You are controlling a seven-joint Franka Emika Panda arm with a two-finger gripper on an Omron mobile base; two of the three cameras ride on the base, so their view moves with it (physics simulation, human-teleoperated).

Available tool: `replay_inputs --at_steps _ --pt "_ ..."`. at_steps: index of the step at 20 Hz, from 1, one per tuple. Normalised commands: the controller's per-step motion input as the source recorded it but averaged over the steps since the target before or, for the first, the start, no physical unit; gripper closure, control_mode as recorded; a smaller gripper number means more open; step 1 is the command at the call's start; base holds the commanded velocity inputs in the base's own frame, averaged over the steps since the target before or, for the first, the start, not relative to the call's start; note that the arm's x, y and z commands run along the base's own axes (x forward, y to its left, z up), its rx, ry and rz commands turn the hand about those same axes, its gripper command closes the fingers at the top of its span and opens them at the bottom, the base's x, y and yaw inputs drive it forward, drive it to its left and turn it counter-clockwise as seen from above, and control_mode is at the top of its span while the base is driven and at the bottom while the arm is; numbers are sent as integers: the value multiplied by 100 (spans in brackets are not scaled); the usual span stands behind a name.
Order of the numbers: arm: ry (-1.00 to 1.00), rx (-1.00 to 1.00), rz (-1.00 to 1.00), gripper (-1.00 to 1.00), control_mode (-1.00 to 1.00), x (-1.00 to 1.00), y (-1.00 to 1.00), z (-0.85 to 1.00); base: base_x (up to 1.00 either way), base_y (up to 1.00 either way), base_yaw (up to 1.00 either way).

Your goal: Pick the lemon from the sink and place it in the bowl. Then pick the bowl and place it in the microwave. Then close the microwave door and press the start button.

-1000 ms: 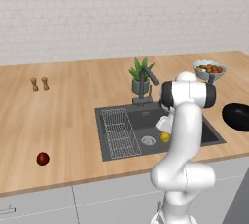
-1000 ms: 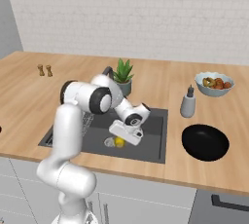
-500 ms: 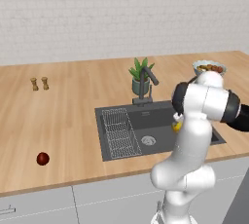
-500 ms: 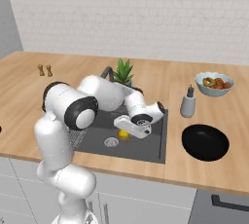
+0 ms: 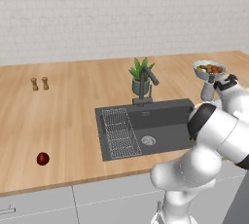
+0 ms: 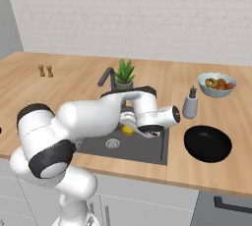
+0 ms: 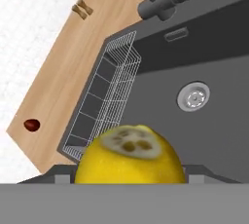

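A yellow lemon (image 7: 129,152) fills the bottom of the hand view, hanging above the dark sink (image 7: 214,130) floor and its silver drain (image 7: 193,96). My gripper (image 7: 129,177) is shut on it. In the right base view the gripper (image 6: 132,127) holds the lemon (image 6: 127,130) over the right part of the sink (image 6: 138,149). The black bowl (image 6: 207,143) lies on the counter to the right of the basin, apart from the gripper. In the left base view my arm stands in front of the sink (image 5: 165,125). The microwave is out of view.
A wire rack (image 5: 119,133) fills the sink's left side, with the faucet (image 5: 146,79) and a potted plant (image 5: 140,74) behind. A grey bottle (image 6: 190,104) and a pale fruit bowl (image 6: 216,83) stand beyond the black bowl. A dark red ball (image 5: 43,158) lies far left.
The arm has swung to the right and the lemon has risen from the sink floor with the gripper, moving up and rightward over the basin.
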Motion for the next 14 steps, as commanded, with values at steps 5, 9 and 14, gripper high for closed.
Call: replay_inputs --at_steps 5,9,14 --pt "19 -1 -43 100 -100 -65 -38 80 0 0 0" --pt "20 -23 -60 100 -100 -26 -1 22 0 0 0" --pt "8 -44 -70 100 -100 -4 -1 -1 0 0 0"
